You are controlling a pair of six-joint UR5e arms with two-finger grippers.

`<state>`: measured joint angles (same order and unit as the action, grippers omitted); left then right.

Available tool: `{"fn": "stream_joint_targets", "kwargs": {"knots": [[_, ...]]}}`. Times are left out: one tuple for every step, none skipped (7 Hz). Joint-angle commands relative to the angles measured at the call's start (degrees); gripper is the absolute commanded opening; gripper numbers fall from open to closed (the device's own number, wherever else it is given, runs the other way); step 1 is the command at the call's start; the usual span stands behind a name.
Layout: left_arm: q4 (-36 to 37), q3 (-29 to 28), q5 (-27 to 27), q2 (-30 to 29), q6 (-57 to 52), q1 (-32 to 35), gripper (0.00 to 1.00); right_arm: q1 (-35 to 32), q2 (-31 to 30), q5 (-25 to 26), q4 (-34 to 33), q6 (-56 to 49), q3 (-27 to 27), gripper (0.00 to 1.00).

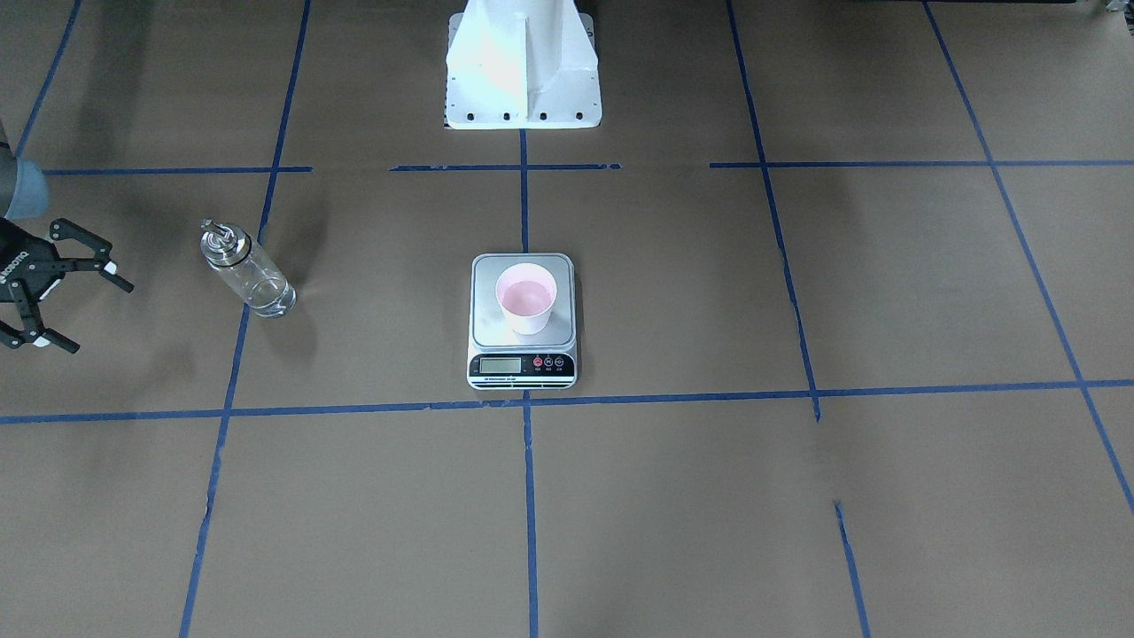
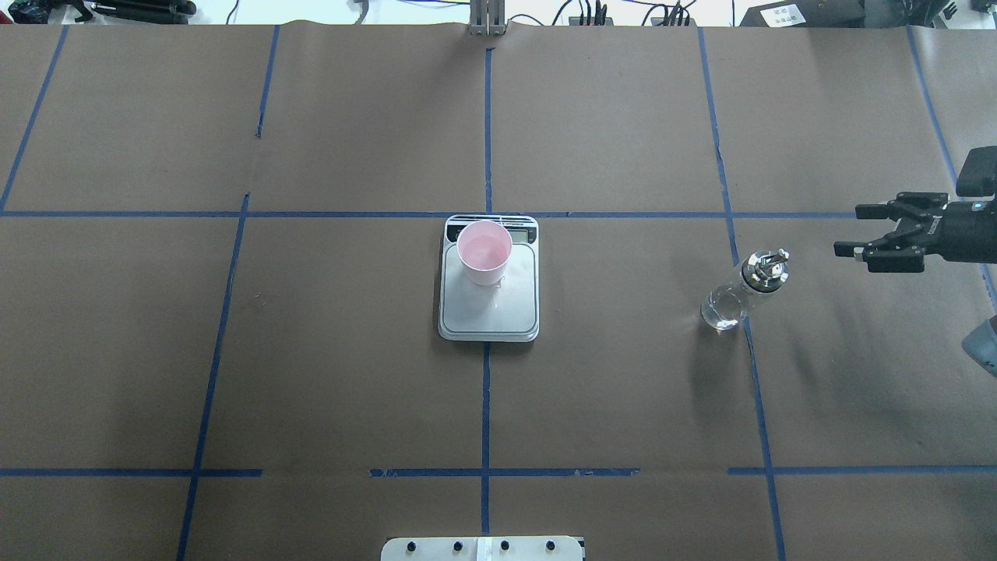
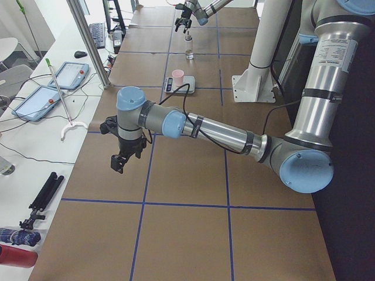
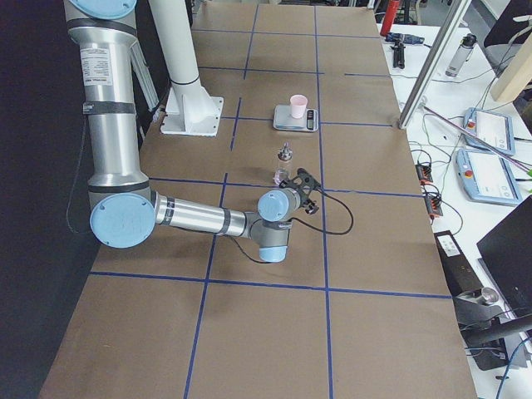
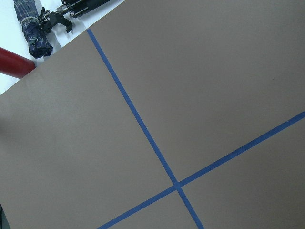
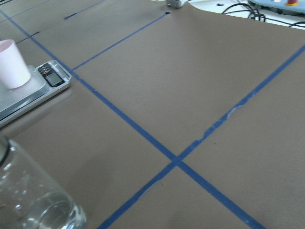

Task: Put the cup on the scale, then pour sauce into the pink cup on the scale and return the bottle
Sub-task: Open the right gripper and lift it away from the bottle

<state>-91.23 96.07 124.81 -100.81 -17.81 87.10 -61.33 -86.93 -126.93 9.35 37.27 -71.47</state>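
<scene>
The right pincer [image 2: 847, 231] is open, fingers slanting down, near the right edge of the table [image 2: 857, 405]. The left pincer [image 3: 119, 164] points down near the left edge; open.

A robotics lab: tape-gridded table [image 2: 623, 389], 2 teach pendants [image 3: 70, 75] on a side bench [image 3: 35, 146].

Pink cup [image 1: 526, 299] upright on scale [image 1: 522, 365]; clear bottle [image 1: 248, 270] upright, well apart.

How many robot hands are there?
2. The right gripper is open near the bottle, not touching it. The left gripper hangs over the table, far from the scale. None seems hidden.
</scene>
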Motion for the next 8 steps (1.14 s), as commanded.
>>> {"fn": "stream_joint_targets", "kwargs": {"knots": [[0.0, 0.0, 0.0, 0.0, 0.0, 0.0, 1.00, -5.3, 0.0, 2.0, -12.1, 4.9, -0.1, 1.00], [0.0, 0.0, 0.0, 0.0, 0.1, -0.1, 1.00, -7.7, 0.1, 1.7, -20.3, 4.9, -0.4, 1.00], [0.0, -0.1, 0.0, 0.0, 0.1, -0.1, 1.00, -10.4, 0.4, 0.2, -26.3, 4.6, -0.4, 1.00], [0.0, -0.1, 0.0, 0.0, 0.1, -0.1, 1.00, -13.0, 0.6, -3.3, -32.6, 3.9, -0.6, 1.00], [0.0, -0.1, 0.0, 0.0, 0.1, -0.1, 1.00, -14.5, 0.5, -3.8, -37.1, 0.5, -0.8, 1.00], [-0.1, -0.1, 0.0, 0.0, 0.1, -0.1, 1.00, -16.2, 1.0, -5.4, -42.0, -4.1, -0.8, 1.00], [-1.8, -0.8, -0.1, 0.1, 0.1, -0.1, 1.00, -18.7, 1.6, -7.7, -47.4, -6.8, -1.0, 1.00], [-3.9, -2.0, -0.1, 0.1, 0.1, -0.1, 1.00, -21.6, 2.5, -8.8, -54.4, -10.5, -1.5, 1.00]]}}
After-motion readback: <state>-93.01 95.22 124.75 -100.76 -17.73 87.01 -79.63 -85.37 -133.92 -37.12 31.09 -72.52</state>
